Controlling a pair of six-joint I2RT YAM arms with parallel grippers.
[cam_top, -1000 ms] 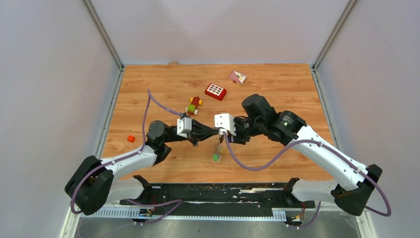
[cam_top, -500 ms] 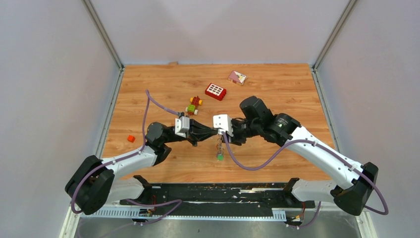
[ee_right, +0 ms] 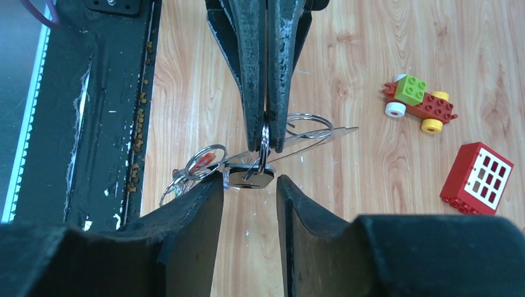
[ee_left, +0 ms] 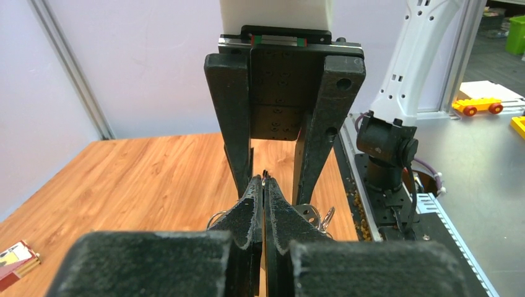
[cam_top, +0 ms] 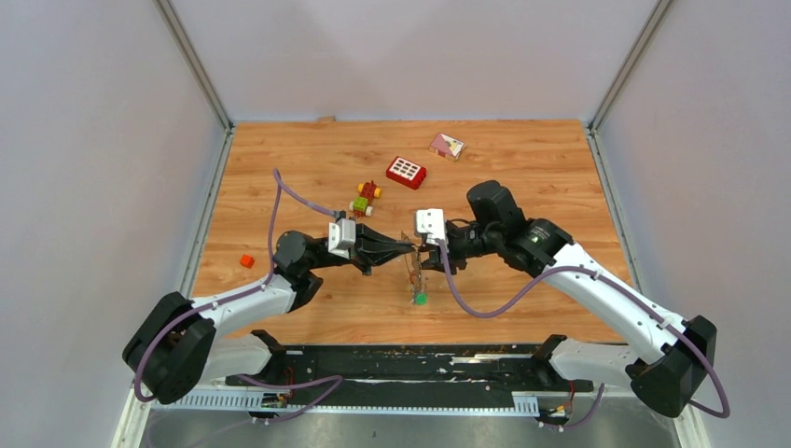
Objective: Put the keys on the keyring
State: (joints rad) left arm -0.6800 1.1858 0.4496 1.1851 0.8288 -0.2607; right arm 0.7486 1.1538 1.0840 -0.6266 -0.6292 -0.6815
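Hovering above the table (cam_top: 522,168), the left gripper (ee_right: 266,146) is pinching the keyring (ee_right: 308,115) with its jaws fully closed. The right gripper (ee_right: 249,184) is standing partly open, gripping nothing and flanking the keys (ee_right: 251,178) dangling beneath.

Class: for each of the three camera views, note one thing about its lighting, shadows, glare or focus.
Top external view: soft, even light, only faint shadows on the table; the keys look tiny. Left wrist view: the left gripper has blurred, dark near pads. Right wrist view: the right gripper has soft-focus fingers, the toy car is sharp, and the keys' metal glints.
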